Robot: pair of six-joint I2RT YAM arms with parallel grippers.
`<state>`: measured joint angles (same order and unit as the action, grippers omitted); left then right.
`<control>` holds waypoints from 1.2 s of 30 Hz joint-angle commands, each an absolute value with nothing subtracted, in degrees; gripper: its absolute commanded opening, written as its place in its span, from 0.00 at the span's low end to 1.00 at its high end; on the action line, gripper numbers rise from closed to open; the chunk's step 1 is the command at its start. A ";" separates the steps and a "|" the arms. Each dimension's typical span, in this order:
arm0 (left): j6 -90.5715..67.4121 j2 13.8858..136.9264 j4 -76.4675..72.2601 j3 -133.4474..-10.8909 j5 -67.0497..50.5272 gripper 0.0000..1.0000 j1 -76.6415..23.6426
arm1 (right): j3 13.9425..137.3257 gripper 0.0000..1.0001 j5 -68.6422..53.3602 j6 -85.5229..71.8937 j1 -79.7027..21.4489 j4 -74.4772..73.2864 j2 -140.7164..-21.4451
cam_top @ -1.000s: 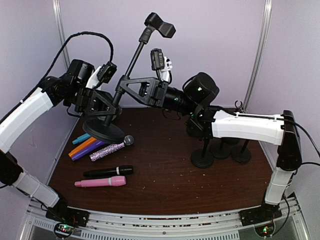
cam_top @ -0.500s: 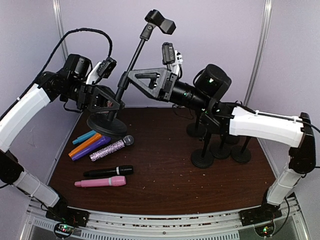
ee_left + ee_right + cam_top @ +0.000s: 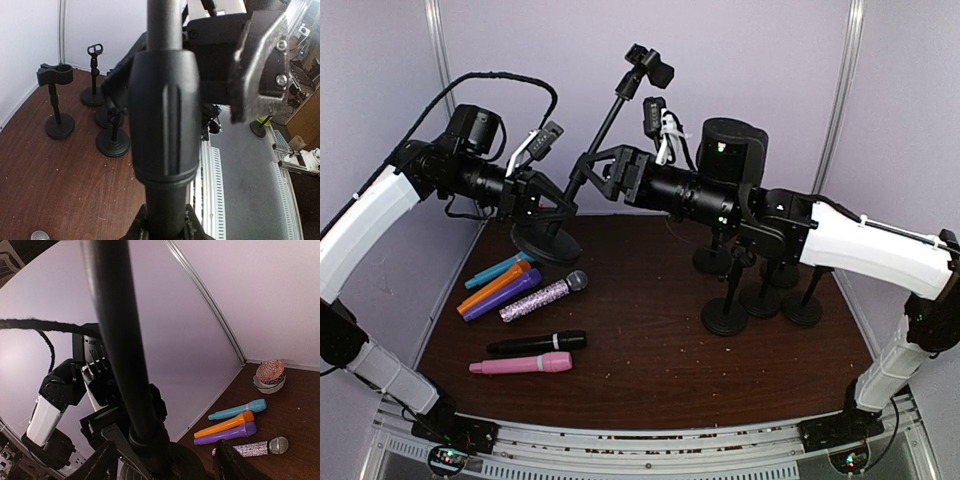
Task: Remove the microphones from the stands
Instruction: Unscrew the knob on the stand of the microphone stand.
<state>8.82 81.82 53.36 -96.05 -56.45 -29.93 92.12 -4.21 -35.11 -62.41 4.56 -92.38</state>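
Note:
The black stand leans to the right, its round base tipped up above the table's back left. Its clip at the top holds no microphone. My left gripper is shut on the lower pole, which fills the left wrist view above the left gripper. My right gripper is open, one finger on each side of the pole without touching; in its own view the right gripper straddles the pole. Several microphones lie on the table, among them a glittery one.
Teal, orange and purple microphones lie under the raised base; black and pink ones lie nearer me. Several empty stands cluster at the right. A small patterned bowl sits by the back wall.
The right gripper has let go of the pole and now stands open around it. The left arm has lowered the stand a little, and the pole leans much as before.

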 commanded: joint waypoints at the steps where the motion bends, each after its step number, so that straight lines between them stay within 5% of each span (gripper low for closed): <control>1: 11.54 81.39 50.54 -97.29 -54.67 0.00 -29.63 | 95.55 0.64 -1.07 -36.01 -62.80 2.64 -94.65; 7: 12.70 81.29 50.42 -96.62 -53.37 0.00 -29.94 | 100.04 0.50 -0.58 -37.35 -63.06 2.11 -98.28; 18: 13.15 81.04 49.48 -95.45 -50.25 0.00 -30.17 | 100.95 0.08 -1.88 -38.87 -63.15 4.27 -99.86; 36: 0.71 81.29 44.38 -92.27 -84.82 0.00 -30.54 | 90.66 0.00 -41.92 -45.32 -60.78 47.86 -96.43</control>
<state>2.15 81.82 50.52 -93.19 -76.42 -30.06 88.01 -27.83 -38.85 -60.20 30.11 -96.88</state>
